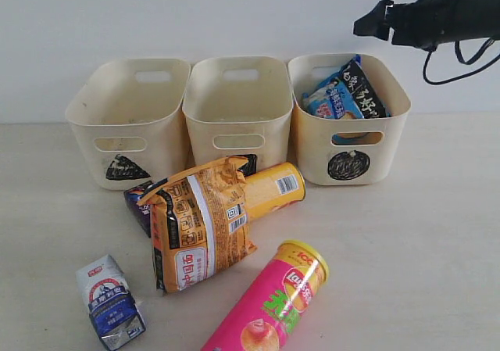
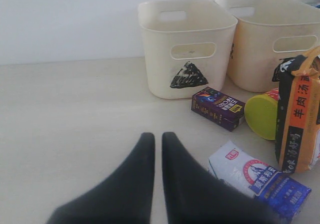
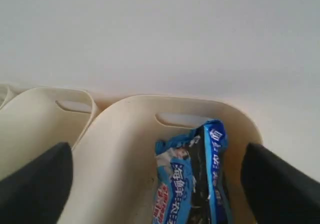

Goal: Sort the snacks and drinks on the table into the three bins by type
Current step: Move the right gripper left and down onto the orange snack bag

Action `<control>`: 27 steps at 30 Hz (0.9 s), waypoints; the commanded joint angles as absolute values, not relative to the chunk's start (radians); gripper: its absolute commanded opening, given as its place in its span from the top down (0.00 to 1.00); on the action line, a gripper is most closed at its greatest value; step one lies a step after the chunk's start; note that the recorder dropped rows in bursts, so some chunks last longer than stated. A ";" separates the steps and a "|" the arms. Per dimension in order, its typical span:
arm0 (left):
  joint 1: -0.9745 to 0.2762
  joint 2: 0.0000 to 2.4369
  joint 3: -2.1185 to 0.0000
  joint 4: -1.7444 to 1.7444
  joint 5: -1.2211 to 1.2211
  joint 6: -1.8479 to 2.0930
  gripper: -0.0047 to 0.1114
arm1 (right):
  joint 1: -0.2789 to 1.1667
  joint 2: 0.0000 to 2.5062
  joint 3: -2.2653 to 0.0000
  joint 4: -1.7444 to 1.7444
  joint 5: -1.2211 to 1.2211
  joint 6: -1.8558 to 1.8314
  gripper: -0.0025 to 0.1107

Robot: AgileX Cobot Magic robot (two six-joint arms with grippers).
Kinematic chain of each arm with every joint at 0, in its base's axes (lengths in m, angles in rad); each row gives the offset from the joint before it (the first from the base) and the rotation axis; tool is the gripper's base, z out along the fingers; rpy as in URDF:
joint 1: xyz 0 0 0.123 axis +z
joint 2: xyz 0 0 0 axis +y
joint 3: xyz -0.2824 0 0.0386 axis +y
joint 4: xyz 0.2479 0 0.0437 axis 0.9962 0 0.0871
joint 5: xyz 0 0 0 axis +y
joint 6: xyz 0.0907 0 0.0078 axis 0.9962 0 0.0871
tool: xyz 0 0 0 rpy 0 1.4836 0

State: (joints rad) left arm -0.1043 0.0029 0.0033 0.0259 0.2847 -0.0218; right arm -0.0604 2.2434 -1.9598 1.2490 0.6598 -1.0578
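Observation:
The blue-black bag lies inside the circle-marked bin on the right. My right gripper hovers above that bin, open and empty. In the right wrist view its gripper spans the bag without touching it. On the table lie the orange-brown bag, yellow tube, pink tube, white and blue carton and purple carton. My left gripper is shut on nothing, well above the table beside the white carton; the exterior view does not show it.
The triangle-marked bin and the middle bin hold nothing that shows. The orange-brown bag partly hides the middle bin's mark. The purple carton lies in front of the triangle bin. A white wall stands close behind the bins.

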 commanded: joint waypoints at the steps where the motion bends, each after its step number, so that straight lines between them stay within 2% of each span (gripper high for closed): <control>1: -0.102 0.000 0.000 0.019 0.278 -0.030 0.92 | -0.060 2.171 -1.966 1.241 0.758 -1.130 0.51; 4: -0.102 0.000 0.000 0.019 0.278 -0.030 0.92 | -0.060 2.141 -1.966 1.226 0.840 -1.161 0.77; 6: -0.102 0.000 0.000 0.019 0.278 -0.030 0.92 | -0.060 2.122 -1.966 1.185 0.895 -1.161 0.98; 12: -0.102 0.000 0.000 0.019 0.278 -0.030 0.92 | -0.021 2.061 -1.966 0.915 0.961 -1.105 0.98; 17: -0.102 0.000 0.000 0.019 0.278 -0.030 0.92 | 0.106 2.000 -1.966 0.349 0.898 -0.812 0.98; 19: -0.102 0.000 0.000 0.019 0.278 -0.030 0.92 | 0.148 1.991 -1.966 0.224 0.918 -0.744 0.98; 23: -0.102 0.000 0.000 0.019 0.278 -0.030 0.92 | 0.202 1.988 -1.966 0.282 1.189 -1.049 0.98; 27: -0.102 0.000 0.000 0.019 0.278 -0.030 0.92 | 0.263 1.986 -1.963 0.386 1.221 -1.135 0.98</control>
State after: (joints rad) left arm -0.1043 0.0029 0.0033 0.0259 0.2847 -0.0218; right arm 0.2384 2.0045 -1.9620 0.3354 1.2070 -1.1006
